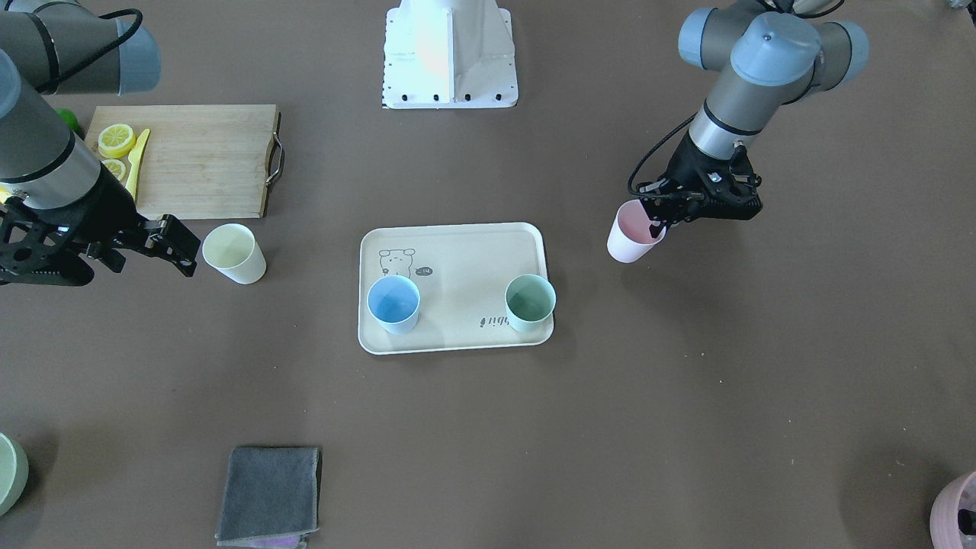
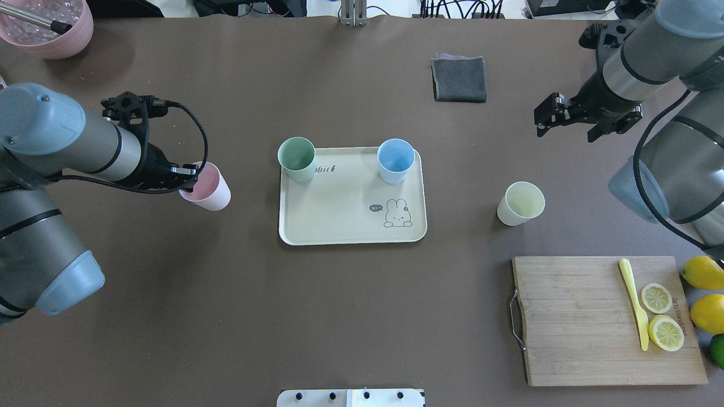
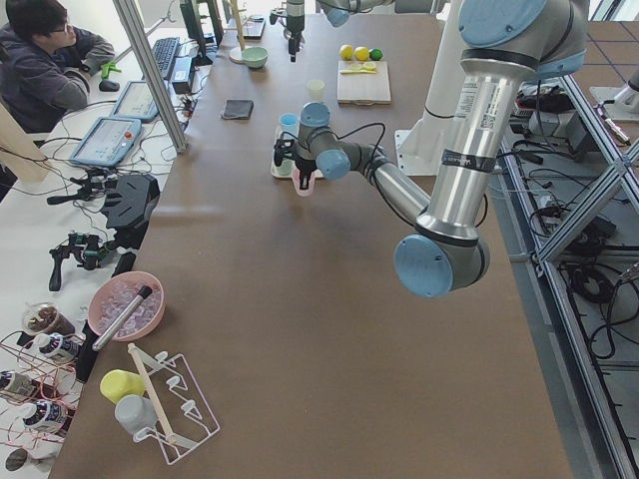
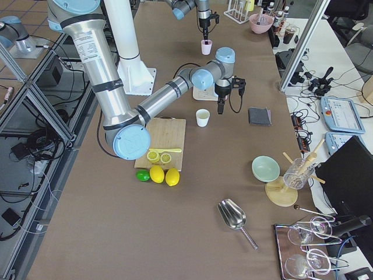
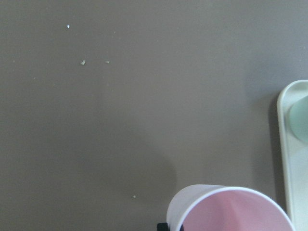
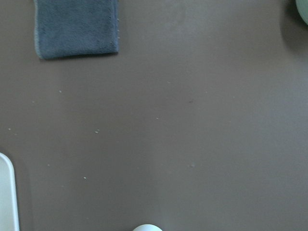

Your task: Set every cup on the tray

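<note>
My left gripper (image 2: 189,172) is shut on the rim of the pink cup (image 2: 207,187) and holds it upright, left of the tray (image 2: 345,223); it also shows in the front view (image 1: 654,226) with the pink cup (image 1: 631,235). The mint green cup (image 2: 297,159) and the light blue cup (image 2: 396,160) stand upright on the tray's far edge. The pale yellow cup (image 2: 521,203) stands on the table right of the tray. My right gripper (image 2: 542,117) is open and empty, beyond the yellow cup; in the front view (image 1: 183,245) it is just beside that cup (image 1: 235,253).
A wooden cutting board (image 2: 571,316) with lemon slices and a yellow knife (image 2: 634,302) lies at the near right, lemons (image 2: 704,274) beside it. A grey cloth (image 2: 459,79) lies beyond the tray. A ribbed pink pot (image 2: 48,28) stands at the far left corner.
</note>
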`<state>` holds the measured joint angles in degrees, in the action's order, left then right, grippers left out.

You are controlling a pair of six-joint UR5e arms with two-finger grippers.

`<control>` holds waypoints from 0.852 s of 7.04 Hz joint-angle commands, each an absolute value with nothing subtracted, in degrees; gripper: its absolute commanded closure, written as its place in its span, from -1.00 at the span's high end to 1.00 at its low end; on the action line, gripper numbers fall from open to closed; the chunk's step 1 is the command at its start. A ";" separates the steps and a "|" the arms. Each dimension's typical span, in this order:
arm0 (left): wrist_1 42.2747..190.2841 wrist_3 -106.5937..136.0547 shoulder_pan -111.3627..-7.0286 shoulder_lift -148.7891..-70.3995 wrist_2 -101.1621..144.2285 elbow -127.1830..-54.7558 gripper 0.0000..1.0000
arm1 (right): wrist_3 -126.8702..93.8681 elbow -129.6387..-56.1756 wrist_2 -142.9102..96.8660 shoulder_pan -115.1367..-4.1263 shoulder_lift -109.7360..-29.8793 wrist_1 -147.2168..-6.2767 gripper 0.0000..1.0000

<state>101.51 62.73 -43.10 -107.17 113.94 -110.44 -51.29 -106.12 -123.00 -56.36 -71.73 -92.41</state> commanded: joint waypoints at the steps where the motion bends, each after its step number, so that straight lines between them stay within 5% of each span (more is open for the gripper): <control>1: 90.21 63.28 -43.42 -115.45 114.00 -112.41 -1.00 | -52.11 -106.00 -120.60 -53.37 -74.53 -92.29 0.91; 6: 87.71 72.41 -34.37 -124.79 104.94 -107.41 -1.00 | -59.85 -104.41 -118.39 -47.29 -74.79 -86.22 0.90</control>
<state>87.83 70.73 -35.67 -122.98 106.07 -108.89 -59.38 -104.52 -118.41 -47.88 -74.70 -86.63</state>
